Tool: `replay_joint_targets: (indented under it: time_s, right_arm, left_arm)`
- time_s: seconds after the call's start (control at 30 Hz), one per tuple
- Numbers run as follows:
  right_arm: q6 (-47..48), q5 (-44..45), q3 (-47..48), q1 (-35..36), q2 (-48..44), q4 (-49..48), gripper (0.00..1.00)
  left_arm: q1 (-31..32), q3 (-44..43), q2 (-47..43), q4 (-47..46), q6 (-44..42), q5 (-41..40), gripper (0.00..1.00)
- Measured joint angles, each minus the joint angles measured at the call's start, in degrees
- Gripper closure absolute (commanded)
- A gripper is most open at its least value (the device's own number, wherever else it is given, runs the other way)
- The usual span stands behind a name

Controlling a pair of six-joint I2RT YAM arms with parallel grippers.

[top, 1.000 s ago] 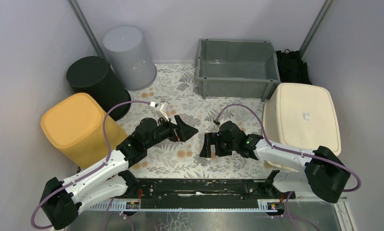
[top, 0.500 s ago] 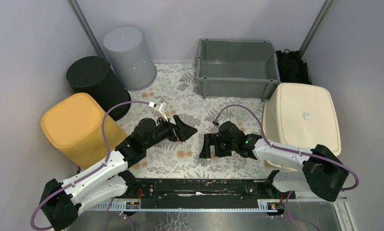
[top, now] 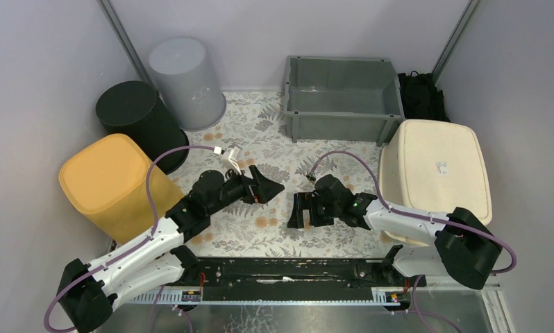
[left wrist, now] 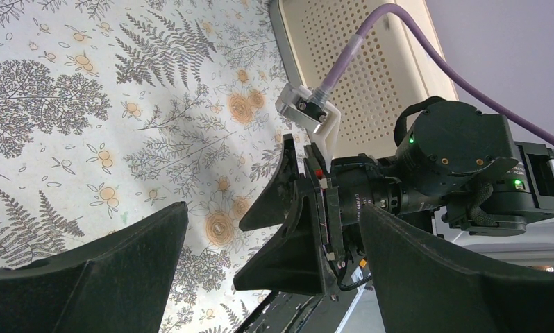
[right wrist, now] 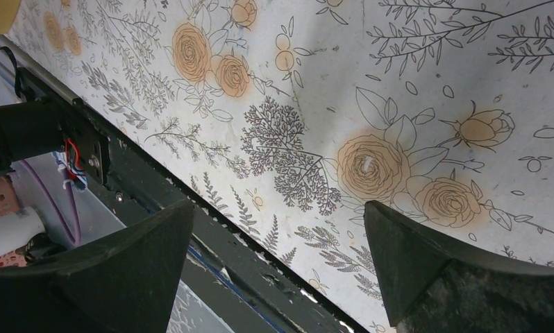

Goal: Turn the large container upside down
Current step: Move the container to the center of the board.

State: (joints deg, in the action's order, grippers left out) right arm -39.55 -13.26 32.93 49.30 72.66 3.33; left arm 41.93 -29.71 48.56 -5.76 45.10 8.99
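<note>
Mounting rail (top: 274, 270): black bar along the near edge, with both arm bases sitting on it.
Left gripper (top: 271, 187): well above the floral mat (top: 260, 132), jaws spread wide with nothing between them. It's pointing across at the other gripper.
Right gripper (top: 302, 210): close to the left one but not touching it. Jaws are wide apart too and empty, angled down at the mat. Its wrist view shows roses, fern print and part of the black rail between the fingers (right wrist: 413, 263).
Yellow tub (top: 104, 180): bottom up at the near left, right beside the left arm.
Cream tub (top: 437, 166): bottom up at the near right, next to the right arm. From the left wrist view you can see its side is full of little holes (left wrist: 371, 76).
Black bucket (top: 132, 111): flipped over, just behind the yellow tub.
Pale grey bucket (top: 184, 76): also bottom up, back left corner by the wall.
Large container (top: 337, 126): the grey bin at the back, right of centre, up against the far wall. It's sitting open side up, so not flipped, and it's well apart from both grippers.
Black lump (top: 420, 94): in the far right corner, just beside the bin. Might be a bag, honestly can't tell from here.
</note>
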Motion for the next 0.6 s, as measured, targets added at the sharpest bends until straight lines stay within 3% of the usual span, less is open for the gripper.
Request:
replay_joint_targets:
  time_s: [0.6]
  right_arm:
    - [-0.02,-1.07,0.00,0.00,1.29,-0.33,0.01]
  left_arm:
    - [0.00,0.13,-0.46,0.15,0.07,0.02,0.00]
